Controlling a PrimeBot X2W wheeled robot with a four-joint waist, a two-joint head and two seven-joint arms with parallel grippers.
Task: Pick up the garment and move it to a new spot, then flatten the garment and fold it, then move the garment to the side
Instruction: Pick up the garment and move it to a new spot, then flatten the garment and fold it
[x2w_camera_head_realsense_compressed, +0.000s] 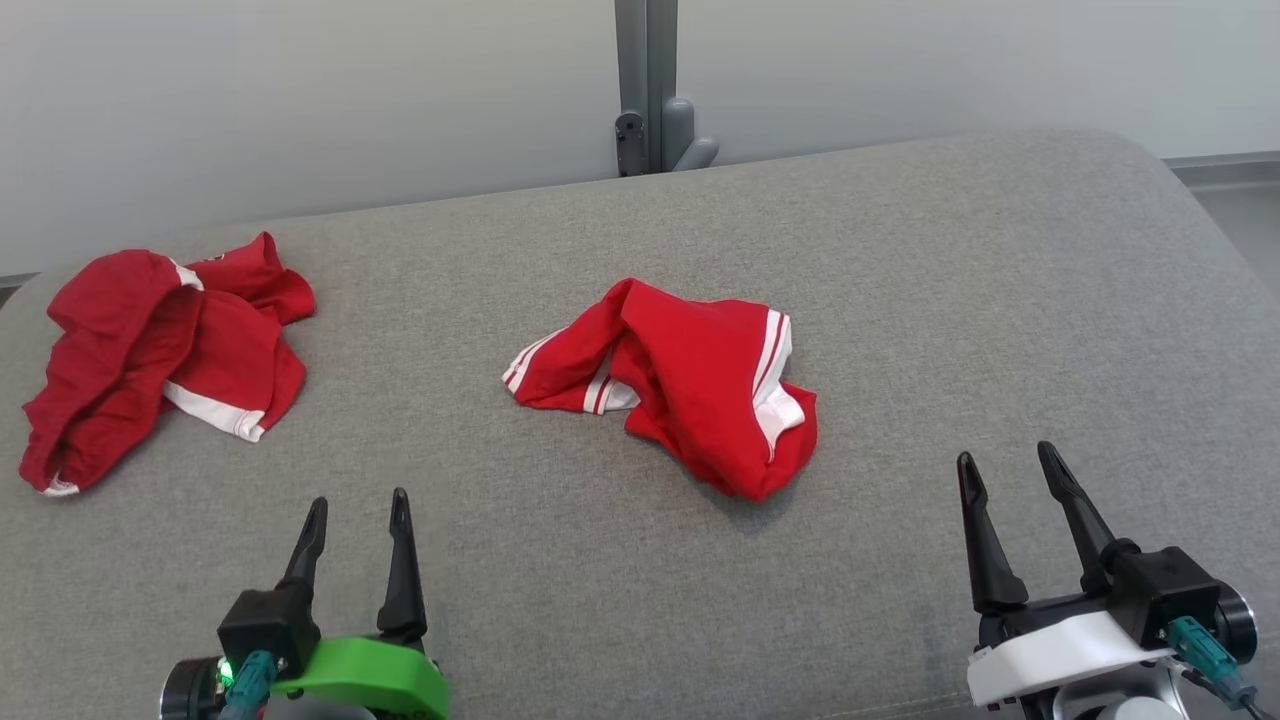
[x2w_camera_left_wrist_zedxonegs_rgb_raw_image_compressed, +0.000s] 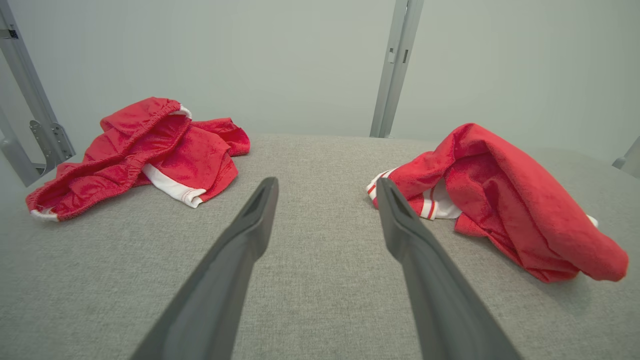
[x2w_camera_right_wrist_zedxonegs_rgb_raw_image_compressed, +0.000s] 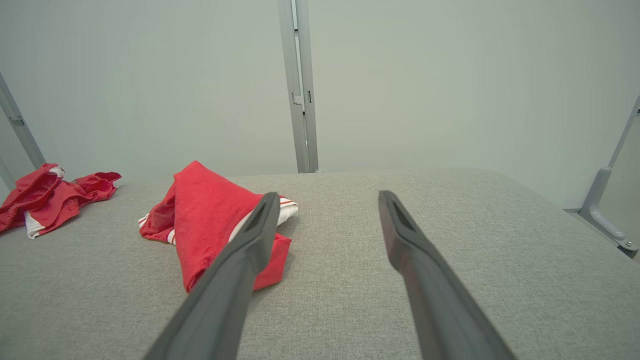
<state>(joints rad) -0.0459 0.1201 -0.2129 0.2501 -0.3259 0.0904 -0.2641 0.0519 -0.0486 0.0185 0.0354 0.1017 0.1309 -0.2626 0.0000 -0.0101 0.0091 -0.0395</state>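
The left gripper (x2w_camera_head_realsense_compressed: 359, 497) and right gripper (x2w_camera_head_realsense_compressed: 1006, 453) are open, and the red garment (x2w_camera_head_realsense_compressed: 690, 385) lies crumpled at the centre of the grey surface (x2w_camera_head_realsense_compressed: 950, 280), where a shallow pinch may catch only 1 layer.

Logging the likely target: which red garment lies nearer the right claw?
The middle garment, with thin white double stripes; the other garment lies far left, with one broad white band.

Matt red cloth garment (x2w_camera_head_realsense_compressed: 690, 380) on rough grey fabric surface (x2w_camera_head_realsense_compressed: 900, 300).
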